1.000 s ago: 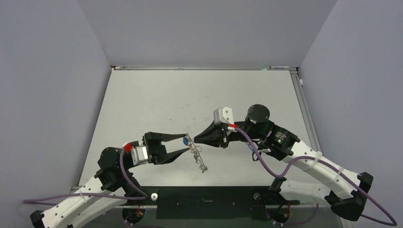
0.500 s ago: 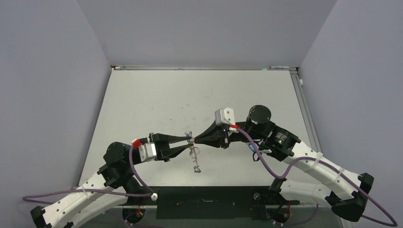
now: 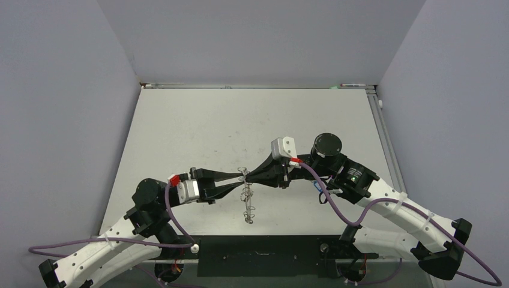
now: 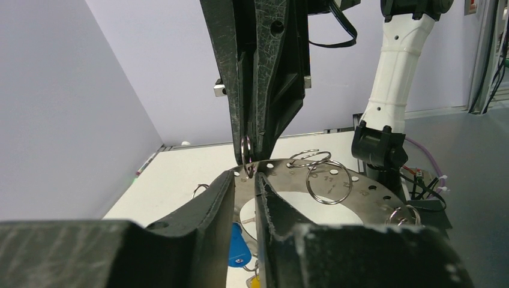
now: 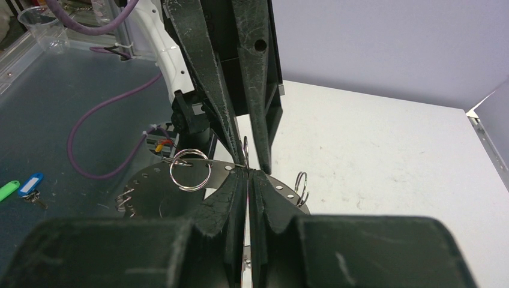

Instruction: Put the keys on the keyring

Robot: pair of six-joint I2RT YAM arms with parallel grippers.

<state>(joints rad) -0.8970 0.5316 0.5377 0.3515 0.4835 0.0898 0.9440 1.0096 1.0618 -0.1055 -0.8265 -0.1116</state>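
The keyring (image 3: 247, 201) is a flat grey metal loop with holes and several small split rings, held in the air edge-on between both grippers. My right gripper (image 3: 248, 178) is shut on a split ring at its rim, as the right wrist view shows (image 5: 247, 174). My left gripper (image 3: 241, 177) meets it tip to tip, its jaws closed to a narrow gap at the same spot on the rim (image 4: 244, 174). A blue-tagged key (image 4: 239, 247) and a yellow tag (image 4: 254, 282) hang under the loop (image 4: 366, 186). The loop also shows in the right wrist view (image 5: 150, 180).
The pale table (image 3: 198, 132) has walls at the back and both sides. The black base strip (image 3: 264, 255) runs along the near edge. In the right wrist view, a blue tag (image 5: 31, 182) and a green tag (image 5: 7, 191) lie on a dark surface off the table.
My left gripper has gone from part open to a narrow gap and moved only slightly by the right gripper's tips. The keyring now hangs straighter down. The right gripper has barely moved.
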